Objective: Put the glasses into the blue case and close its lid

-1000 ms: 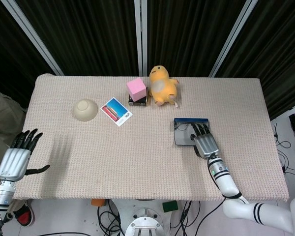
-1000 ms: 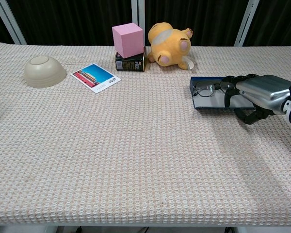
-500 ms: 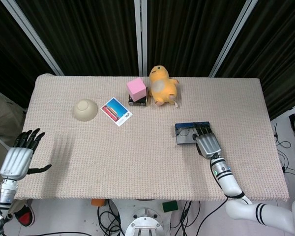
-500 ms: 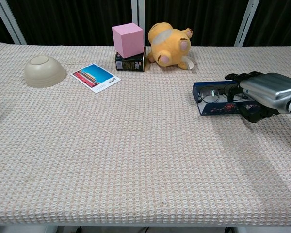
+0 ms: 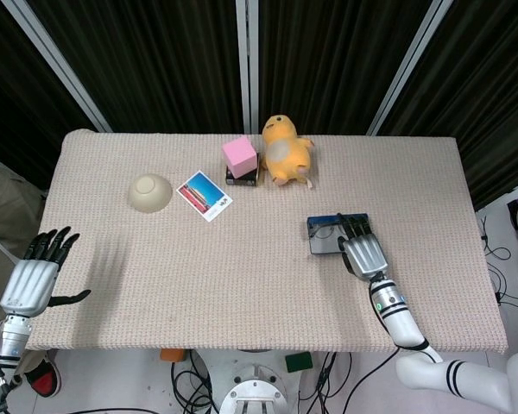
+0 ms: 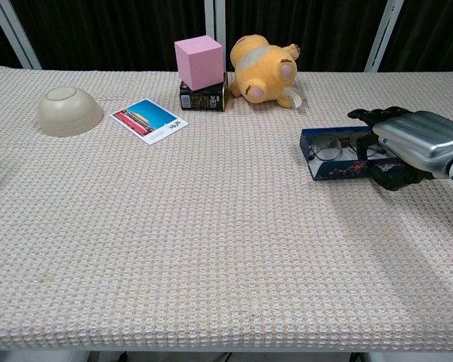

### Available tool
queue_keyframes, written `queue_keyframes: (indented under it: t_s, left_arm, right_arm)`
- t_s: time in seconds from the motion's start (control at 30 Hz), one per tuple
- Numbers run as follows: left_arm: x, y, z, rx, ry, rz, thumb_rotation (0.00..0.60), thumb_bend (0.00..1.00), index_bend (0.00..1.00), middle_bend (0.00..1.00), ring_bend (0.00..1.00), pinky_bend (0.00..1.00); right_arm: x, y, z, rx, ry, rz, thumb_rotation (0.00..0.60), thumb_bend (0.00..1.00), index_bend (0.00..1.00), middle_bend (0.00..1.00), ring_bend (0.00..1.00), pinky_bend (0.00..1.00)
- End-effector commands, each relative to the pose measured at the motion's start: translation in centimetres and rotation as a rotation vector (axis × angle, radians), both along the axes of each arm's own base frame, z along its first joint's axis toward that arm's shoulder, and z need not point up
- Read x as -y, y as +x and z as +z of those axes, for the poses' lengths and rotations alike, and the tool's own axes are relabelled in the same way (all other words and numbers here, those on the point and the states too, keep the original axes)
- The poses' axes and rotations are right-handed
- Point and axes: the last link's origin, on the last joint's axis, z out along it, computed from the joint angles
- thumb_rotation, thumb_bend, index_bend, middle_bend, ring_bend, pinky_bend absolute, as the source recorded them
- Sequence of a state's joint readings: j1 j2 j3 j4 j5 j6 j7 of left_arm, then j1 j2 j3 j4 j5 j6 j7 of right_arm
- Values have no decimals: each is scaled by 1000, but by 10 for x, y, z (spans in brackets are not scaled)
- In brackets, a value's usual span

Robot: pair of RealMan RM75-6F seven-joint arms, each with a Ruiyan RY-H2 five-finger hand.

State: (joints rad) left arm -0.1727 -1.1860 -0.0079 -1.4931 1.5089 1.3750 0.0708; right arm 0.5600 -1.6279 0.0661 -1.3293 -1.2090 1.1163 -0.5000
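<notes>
The blue case [image 6: 336, 167] lies open at the table's right side, and the glasses [image 6: 328, 147] sit inside it with the lenses toward its left end. My right hand [image 6: 415, 143] grips the case's right end, with fingers across the top and the thumb against the front wall. In the head view the right hand [image 5: 363, 251] covers the right part of the case [image 5: 321, 235]. The lid is hidden from me. My left hand [image 5: 30, 280] hovers off the table's left front corner, fingers spread and empty.
An upturned beige bowl [image 6: 69, 111] and a postcard [image 6: 149, 121] lie at the back left. A pink cube [image 6: 199, 62] sits on a dark box [image 6: 202, 98] beside a yellow plush toy [image 6: 263, 72] at the back middle.
The case has shifted slightly toward the front and right under my right hand, and its front wall now shows. The left hand has barely moved.
</notes>
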Motion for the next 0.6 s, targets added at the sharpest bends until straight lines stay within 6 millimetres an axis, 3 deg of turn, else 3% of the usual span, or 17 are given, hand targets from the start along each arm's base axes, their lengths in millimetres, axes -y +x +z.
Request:
queue_keyframes:
  t_s: [0.03, 0.27, 0.6]
  left_arm:
    - [0, 0, 0, -1, -2, 1, 429, 19, 91, 0, 0, 74]
    - [0, 2, -1, -2, -3, -4, 431, 20, 91, 0, 0, 74]
    - [-2, 3, -1, 1, -3, -6, 433, 19, 91, 0, 0, 74]
  right_arm:
    - [0, 0, 1, 8, -18, 4, 600, 575, 660, 0, 0, 0]
    - [-2, 0, 6, 30, -46, 16, 600, 593, 744, 0, 0, 0]
    - [-22, -6, 27, 14, -82, 64, 600, 592, 769, 0, 0, 0]
